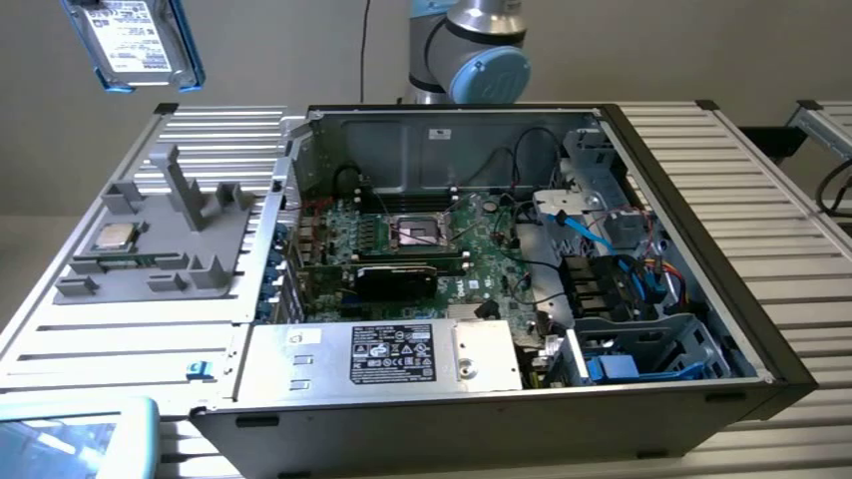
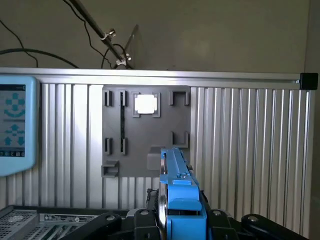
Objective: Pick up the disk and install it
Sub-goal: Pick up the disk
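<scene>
The disk (image 1: 134, 35), a silver-grey drive with a white label in a bright blue carrier, hangs high in the air above the far corner of the table on the exterior view's left. In the wrist view the disk (image 2: 180, 195) stands edge-on between the black fingers of my gripper (image 2: 180, 217), which is shut on it. Below it lies the grey holder plate (image 2: 145, 135). The open computer case (image 1: 533, 249) sits well off to the exterior view's right of the disk, with a blue-edged drive bay (image 1: 639, 349) at its near right corner.
The grey holder plate (image 1: 160, 239) carries a small square CPU chip (image 1: 114, 238) and upright pegs. A silver power supply box (image 1: 393, 354) fills the case's near side. A light-blue pendant (image 1: 67, 439) lies at the near left corner. The arm's base (image 1: 466, 50) stands behind the case.
</scene>
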Robot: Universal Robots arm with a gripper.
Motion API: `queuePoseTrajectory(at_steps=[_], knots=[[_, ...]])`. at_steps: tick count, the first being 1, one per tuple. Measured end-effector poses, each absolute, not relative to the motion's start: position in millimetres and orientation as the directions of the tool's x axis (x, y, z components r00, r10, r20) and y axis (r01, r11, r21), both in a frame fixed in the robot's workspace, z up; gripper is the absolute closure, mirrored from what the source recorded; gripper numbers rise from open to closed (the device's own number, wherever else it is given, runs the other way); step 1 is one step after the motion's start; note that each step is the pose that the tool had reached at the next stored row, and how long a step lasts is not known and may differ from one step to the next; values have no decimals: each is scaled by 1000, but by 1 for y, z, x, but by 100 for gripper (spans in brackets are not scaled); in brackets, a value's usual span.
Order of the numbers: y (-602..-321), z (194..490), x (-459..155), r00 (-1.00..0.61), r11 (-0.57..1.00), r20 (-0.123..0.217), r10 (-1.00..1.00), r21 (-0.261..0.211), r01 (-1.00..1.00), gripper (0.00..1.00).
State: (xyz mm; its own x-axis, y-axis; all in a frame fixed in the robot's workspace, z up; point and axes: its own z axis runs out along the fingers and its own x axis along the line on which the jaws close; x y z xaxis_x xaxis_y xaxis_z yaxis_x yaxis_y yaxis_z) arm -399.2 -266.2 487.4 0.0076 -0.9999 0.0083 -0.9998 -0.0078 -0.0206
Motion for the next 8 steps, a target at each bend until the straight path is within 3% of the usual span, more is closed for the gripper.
queuePoseTrajectory(at_steps=[8], knots=[[-288, 492, -386, 8, -8, -1, -1000, -21, -1000, 63]])
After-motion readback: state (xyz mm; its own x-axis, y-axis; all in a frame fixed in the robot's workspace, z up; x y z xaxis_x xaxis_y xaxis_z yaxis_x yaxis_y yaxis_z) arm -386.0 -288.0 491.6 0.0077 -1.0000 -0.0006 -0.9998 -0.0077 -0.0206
